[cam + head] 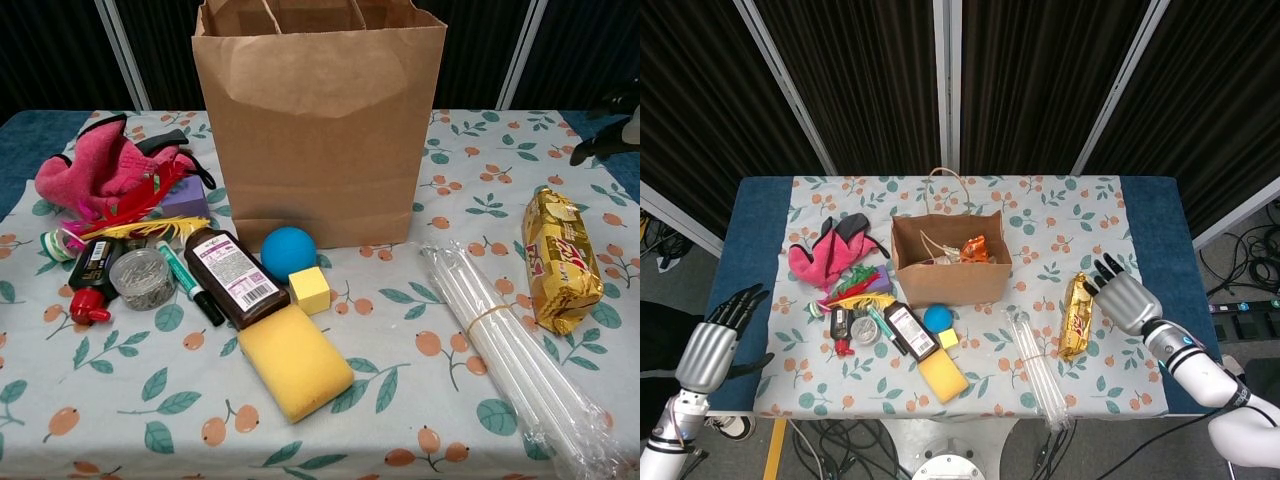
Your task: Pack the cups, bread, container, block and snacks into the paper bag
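The brown paper bag [950,262] [320,120] stands open at mid-table with an orange item [974,247] and other things inside. A gold snack pack [1076,316] [560,258] lies to its right. My right hand [1127,300] hovers just right of the pack, fingers spread, holding nothing; only its fingertips [615,125] show at the chest view's edge. A small yellow block [948,339] [309,289] sits in front of the bag beside a blue ball [288,252]. My left hand [715,340] hangs open off the table's left edge.
A clear banded bundle of long tubes [1037,366] [510,365] lies at the front right. A yellow sponge [293,360], brown bottle [232,275], marker, metal tin [141,276], feathers and a pink glove [825,255] crowd the left front.
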You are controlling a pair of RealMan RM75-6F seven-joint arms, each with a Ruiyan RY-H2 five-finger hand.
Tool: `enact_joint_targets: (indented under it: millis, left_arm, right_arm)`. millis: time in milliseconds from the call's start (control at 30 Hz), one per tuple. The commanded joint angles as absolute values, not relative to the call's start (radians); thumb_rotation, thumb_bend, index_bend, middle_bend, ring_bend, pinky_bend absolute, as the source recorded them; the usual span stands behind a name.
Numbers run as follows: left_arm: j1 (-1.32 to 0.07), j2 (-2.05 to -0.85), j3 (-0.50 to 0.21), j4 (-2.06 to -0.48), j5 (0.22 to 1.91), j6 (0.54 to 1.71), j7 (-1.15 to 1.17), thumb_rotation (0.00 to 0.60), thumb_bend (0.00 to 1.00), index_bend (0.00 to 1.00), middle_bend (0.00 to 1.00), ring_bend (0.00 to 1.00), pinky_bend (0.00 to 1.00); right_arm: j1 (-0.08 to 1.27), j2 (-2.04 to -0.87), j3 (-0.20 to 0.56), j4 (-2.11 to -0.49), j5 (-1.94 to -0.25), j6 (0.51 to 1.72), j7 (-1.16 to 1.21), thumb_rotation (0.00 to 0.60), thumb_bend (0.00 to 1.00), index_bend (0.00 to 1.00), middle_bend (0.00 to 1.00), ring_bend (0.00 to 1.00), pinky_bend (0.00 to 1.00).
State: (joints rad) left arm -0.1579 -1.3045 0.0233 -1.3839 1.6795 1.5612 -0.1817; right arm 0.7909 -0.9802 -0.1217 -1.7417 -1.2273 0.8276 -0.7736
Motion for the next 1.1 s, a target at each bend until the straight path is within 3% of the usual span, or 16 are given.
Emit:
enact_joint_targets:
  millis: [33,433,900,1000,1100]
  left_arm:
    - [-0.156,-1.305,0.024,-1.380,1.679,1.563,-0.180,0.600,0.19,0.14,0.17,0.13,0.24]
    - [-0.163,-1.305,0.017,-1.379,1.677,1.559,-0.172,0.600,0.19,0.14,0.17,0.13,0.24]
    - [-0.171,-1.309,0.011,-1.371,1.668,1.546,-0.159,0.600,0.19,0.14,0.17,0.13,0.24]
    - [-0.169,-1.305,0.010,-1.369,1.661,1.545,-0.162,0.600,0.19,0.14,0.17,0.13,0.24]
    - [-0.168,-1.303,0.009,-1.369,1.658,1.545,-0.165,0.600,0.19,0.14,0.17,0.13,0.24]
  right_arm:
    - [0.747,-1.103,-0.111,-1.549,-1.449,0.877,-0.515,0.600,0.00,0.10,0.20,0.01,0.00]
    - [0.720,-1.291,-0.199,-1.170,-1.764,1.023,0.033,0.600,0.00,0.03,0.16,0.00,0.00]
    - [0.736,-1.386,-0.220,-1.050,-1.823,0.995,0.103,0.600,0.00,0.04,0.19,0.01,0.00]
    - [0.733,-1.416,-0.205,-1.022,-1.812,0.993,0.085,0.600,0.00,0.19,0.26,0.10,0.03]
    - [0.726,-1.436,-0.198,-1.004,-1.812,1.006,0.071,0.600,0.02,0.42,0.40,0.25,0.15]
